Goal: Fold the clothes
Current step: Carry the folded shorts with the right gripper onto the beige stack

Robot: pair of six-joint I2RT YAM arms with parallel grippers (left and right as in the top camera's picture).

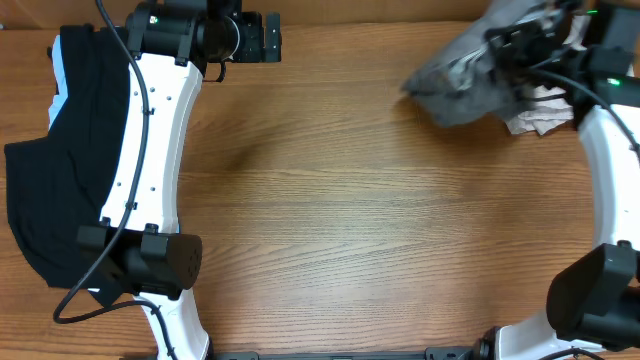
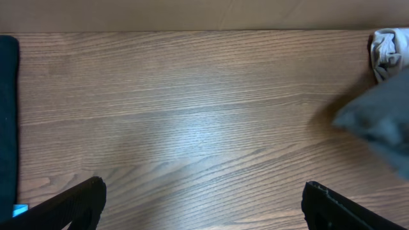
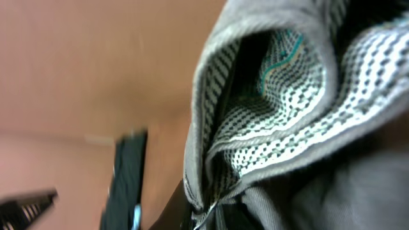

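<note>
Just a wooden table (image 1: 380, 220), mid-brown, with fine grain running side to side. Fills the overhead view from edge to edge; shows a faintly darker patch (image 1: 240, 155) left of centre. Catches soft, even light from above, with a pale sheen (image 2: 192, 134) on the wood in the left wrist view. Ends there at a straight far edge, with a plain tan strip (image 2: 192, 14) beyond. Blurs to pinkish tan in the right wrist view.
</note>
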